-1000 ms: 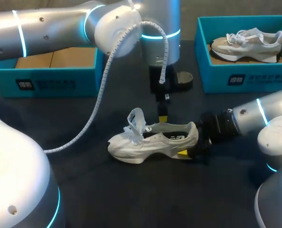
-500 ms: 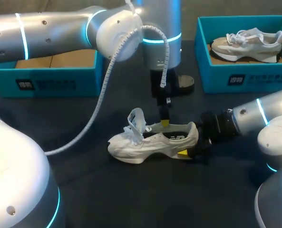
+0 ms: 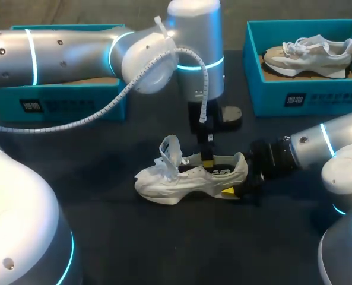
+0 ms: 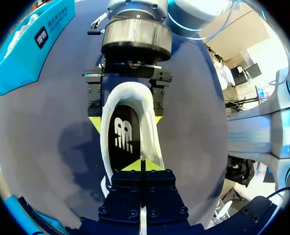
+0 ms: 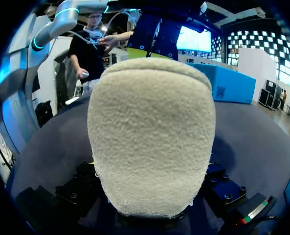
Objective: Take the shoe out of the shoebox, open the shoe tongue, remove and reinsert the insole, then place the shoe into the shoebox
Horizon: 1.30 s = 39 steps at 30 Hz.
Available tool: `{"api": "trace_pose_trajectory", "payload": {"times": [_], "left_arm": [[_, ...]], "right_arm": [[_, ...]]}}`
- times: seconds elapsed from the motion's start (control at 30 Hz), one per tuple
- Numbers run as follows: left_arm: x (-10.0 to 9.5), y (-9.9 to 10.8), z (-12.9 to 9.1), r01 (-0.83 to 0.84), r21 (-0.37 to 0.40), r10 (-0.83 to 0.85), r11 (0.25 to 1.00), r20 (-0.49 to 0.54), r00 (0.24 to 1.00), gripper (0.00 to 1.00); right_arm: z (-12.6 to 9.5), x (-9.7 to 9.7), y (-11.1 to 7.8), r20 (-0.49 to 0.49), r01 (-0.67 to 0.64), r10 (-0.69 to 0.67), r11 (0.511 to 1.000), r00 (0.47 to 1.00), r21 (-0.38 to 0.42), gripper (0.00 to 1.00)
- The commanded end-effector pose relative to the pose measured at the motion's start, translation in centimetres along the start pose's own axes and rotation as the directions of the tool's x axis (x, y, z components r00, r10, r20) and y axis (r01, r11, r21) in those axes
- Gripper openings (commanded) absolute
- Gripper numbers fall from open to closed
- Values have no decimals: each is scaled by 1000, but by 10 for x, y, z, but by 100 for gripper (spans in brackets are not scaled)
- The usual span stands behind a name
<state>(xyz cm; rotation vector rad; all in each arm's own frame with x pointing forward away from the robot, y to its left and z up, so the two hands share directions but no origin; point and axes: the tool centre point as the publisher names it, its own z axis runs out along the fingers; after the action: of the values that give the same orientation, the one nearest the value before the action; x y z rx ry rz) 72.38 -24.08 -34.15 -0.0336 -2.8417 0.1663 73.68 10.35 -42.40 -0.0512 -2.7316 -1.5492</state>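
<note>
The right gripper squeezes the heel of the shoe on the table, and the left gripper pokes into its opening, fingers pressed together.

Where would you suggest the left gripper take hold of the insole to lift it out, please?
Probably the rear edge of the insole, from above through the open collar of the shoe: only that part lies exposed, the front hidden under the upper. The right gripper clamps the heel, steadying it. The left gripper hangs just above.
</note>
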Motion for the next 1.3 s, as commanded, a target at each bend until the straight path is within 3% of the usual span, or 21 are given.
{"api": "trace_pose_trajectory", "payload": {"times": [0.03, 0.87, 0.9, 1.0, 1.3], "left_arm": [[-1, 2, 10, -5, 5, 5, 1000, 2, 1000, 0], [2, 1, 40, -36, -5, 36, 999, -20, 999, 0], [2, 1, 41, -39, -10, 39, 999, -22, 999, 2], [2, 2, 43, -38, -19, 37, 999, -25, 999, 22], [-2, 2, 50, -35, -45, 34, 998, -14, 999, 36]], "right_arm": [[0, 0, 0, 1, 0, 0, 1000, 1000, 3, 0], [0, 0, 0, 1, 0, 0, 1000, 1000, 3, 0], [0, 0, 0, 1, 0, 0, 1000, 1000, 3, 0], [0, 0, 0, 1, 0, 0, 1000, 1000, 3, 0], [0, 0, 0, 1, 0, 0, 1000, 1000, 3, 0]]}}
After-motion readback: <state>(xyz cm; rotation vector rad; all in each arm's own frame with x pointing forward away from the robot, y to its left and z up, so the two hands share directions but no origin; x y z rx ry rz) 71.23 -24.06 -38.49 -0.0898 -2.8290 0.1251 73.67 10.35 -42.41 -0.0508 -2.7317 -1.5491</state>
